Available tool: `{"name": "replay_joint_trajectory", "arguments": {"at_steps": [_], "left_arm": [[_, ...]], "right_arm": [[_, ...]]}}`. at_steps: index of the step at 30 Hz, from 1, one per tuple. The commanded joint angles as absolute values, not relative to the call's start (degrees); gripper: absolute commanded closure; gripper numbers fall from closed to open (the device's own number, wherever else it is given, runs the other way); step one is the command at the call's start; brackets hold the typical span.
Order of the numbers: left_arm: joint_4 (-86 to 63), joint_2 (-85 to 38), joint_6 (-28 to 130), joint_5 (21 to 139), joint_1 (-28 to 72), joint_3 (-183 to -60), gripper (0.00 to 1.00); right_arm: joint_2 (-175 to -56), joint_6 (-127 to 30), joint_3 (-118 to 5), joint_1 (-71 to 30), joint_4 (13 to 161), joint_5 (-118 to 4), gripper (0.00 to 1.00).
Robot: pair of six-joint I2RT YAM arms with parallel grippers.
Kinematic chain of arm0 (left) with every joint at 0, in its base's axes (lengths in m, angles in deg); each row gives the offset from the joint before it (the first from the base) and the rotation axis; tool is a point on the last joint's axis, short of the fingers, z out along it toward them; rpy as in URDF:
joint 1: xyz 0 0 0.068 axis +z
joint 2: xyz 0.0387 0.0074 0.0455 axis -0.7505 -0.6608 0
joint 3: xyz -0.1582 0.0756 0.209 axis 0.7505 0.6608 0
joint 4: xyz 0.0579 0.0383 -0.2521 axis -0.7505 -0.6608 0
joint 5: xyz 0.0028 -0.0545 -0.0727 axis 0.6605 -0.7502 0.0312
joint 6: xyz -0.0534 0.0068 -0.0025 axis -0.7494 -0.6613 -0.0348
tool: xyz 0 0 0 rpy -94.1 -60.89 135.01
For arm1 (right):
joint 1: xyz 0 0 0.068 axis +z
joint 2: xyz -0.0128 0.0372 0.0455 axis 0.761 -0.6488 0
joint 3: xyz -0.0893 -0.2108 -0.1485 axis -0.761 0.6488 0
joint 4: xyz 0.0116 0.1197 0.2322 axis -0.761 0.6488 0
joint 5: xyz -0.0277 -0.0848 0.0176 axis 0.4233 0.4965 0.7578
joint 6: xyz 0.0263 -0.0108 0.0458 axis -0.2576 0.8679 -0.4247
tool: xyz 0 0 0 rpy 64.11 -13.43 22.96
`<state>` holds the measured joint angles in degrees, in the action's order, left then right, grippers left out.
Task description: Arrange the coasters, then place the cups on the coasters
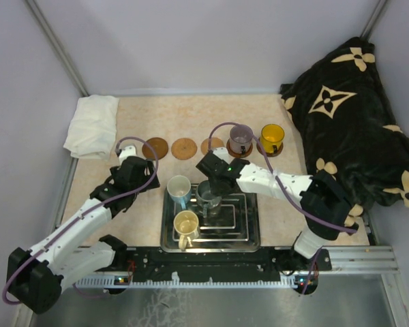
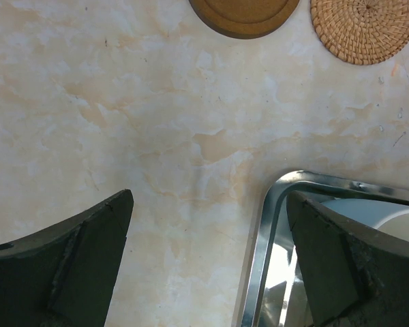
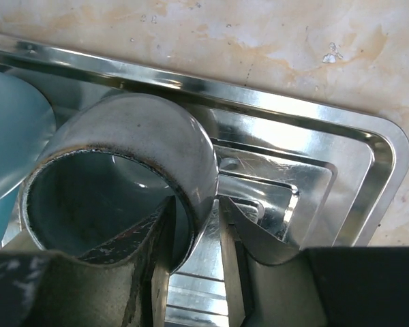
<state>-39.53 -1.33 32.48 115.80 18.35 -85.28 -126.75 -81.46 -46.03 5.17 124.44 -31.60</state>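
Observation:
Three cups stand in the steel tray [image 1: 249, 231]: a white and light blue one [image 1: 179, 189], a grey-blue one [image 1: 206, 197] and a cream-yellow one [image 1: 186, 225]. My right gripper [image 3: 196, 203] straddles the right wall of the grey-blue cup [image 3: 136, 129], one finger inside and one outside, jaws narrowed with thin gaps still showing. The cup rests on the tray [image 3: 368, 150]. A purple-grey cup [image 1: 240, 139] and an orange-yellow cup [image 1: 272, 138] sit on coasters. Three bare coasters [image 1: 155, 147] [image 1: 184, 148] [image 1: 211, 146] lie in a row. My left gripper [image 2: 208, 259] hangs open over the table beside the tray's left rim [image 2: 266, 231].
A folded white cloth [image 1: 92, 126] lies at the back left. A black blanket with tan flowers [image 1: 347, 116] fills the right side. Grey walls close in the table, and a metal rail [image 1: 354, 259] runs along the near edge.

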Motion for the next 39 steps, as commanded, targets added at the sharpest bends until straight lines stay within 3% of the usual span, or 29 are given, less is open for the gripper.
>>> {"name": "replay_joint_trajectory", "arguments": {"at_steps": [1, 8, 24, 39], "left_arm": [[-38.96, -1.66, 31.98, 115.51, 18.4, -85.02, 0.0], [-38.87, -2.12, 31.97, 115.34, 18.4, -85.37, 0.0], [-38.35, -2.96, 32.12, 114.75, 18.41, -85.9, 0.0], [-37.96, -3.41, 32.06, 114.37, 18.36, -85.34, 0.0]], "right_arm": [[-127.56, -81.35, -48.45, 5.94, 121.57, -32.26, 0.7], [-130.52, -80.77, -50.31, 6.0, 123.6, -30.4, 1.0], [-131.18, -73.71, -66.42, 6.03, 137.37, -15.14, 1.0], [-147.64, -59.34, -96.09, -6.28, 145.76, -19.52, 1.0]]}}
